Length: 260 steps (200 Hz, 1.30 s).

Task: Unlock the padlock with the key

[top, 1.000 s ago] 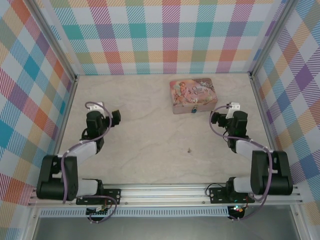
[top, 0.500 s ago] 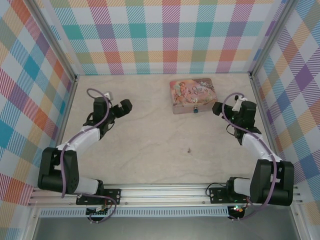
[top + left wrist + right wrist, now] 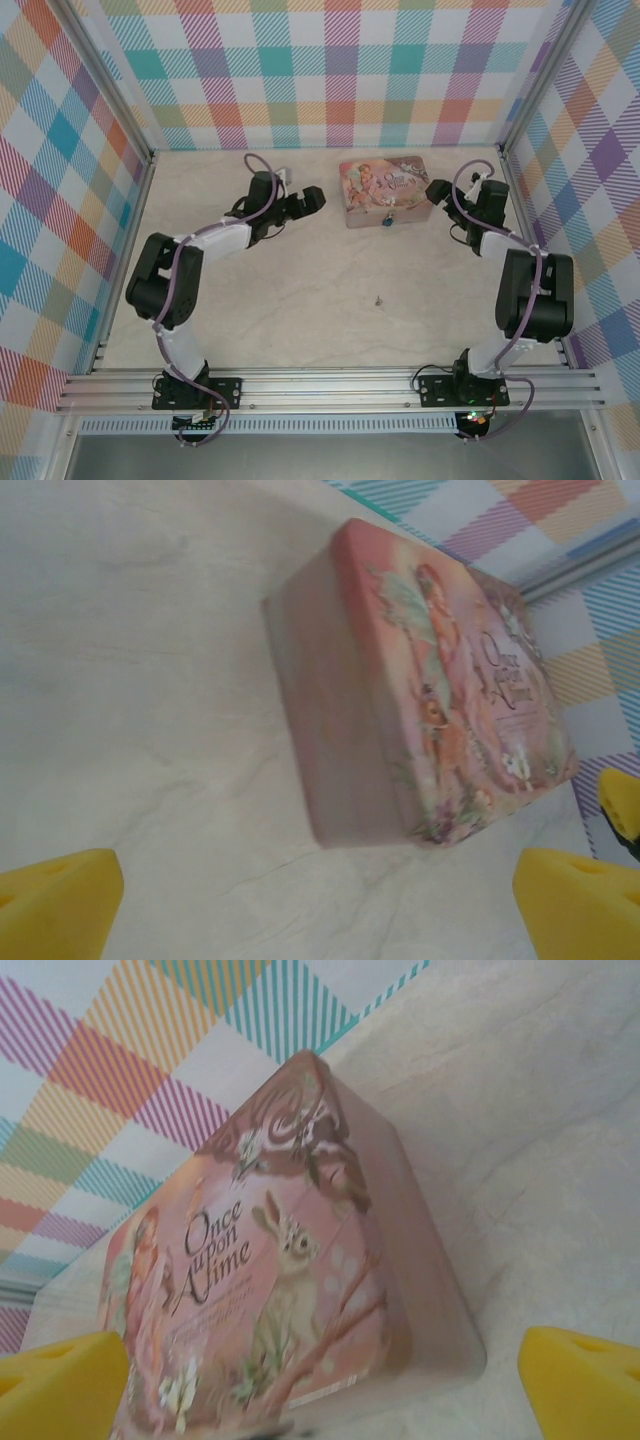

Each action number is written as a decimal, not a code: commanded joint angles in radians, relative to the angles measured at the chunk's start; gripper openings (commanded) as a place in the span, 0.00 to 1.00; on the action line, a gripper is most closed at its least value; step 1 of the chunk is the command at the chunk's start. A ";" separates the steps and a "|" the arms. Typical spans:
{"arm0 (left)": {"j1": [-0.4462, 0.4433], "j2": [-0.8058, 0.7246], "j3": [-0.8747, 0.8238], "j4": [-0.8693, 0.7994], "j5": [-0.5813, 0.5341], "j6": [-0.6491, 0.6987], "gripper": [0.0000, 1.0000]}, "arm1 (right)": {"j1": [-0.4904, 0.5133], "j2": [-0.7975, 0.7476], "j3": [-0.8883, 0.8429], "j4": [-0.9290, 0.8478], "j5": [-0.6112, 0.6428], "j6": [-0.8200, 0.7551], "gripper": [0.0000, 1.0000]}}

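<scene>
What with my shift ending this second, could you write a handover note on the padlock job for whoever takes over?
Left gripper: open, empty, just left of the pink tin, facing it.
Right gripper: open, empty, just right of the tin.
Padlock: at the middle of the tin's near side.
Key: lying on the table, nearer the arm bases, apart from both grippers.
Done: nothing yet; key not picked up.
Left: grasp key, steady padlock, insert, turn.
</scene>
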 commanded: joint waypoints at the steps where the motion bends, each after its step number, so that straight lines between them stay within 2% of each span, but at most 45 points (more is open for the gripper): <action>1: -0.028 0.071 0.103 0.008 0.054 -0.019 1.00 | -0.003 0.050 0.050 0.092 0.030 0.023 1.00; 60: -0.075 0.292 0.370 -0.042 0.131 -0.055 1.00 | 0.008 0.215 0.183 0.046 -0.078 0.009 1.00; 126: -0.116 0.436 0.570 -0.140 0.160 -0.062 1.00 | 0.040 0.267 0.222 0.010 -0.187 -0.032 1.00; 185: -0.120 0.406 0.536 -0.146 0.150 -0.056 1.00 | 0.070 0.238 0.216 -0.078 -0.297 -0.104 0.96; 260: -0.104 0.173 0.259 -0.134 0.065 -0.009 1.00 | 0.209 0.115 0.099 -0.120 -0.328 -0.126 0.97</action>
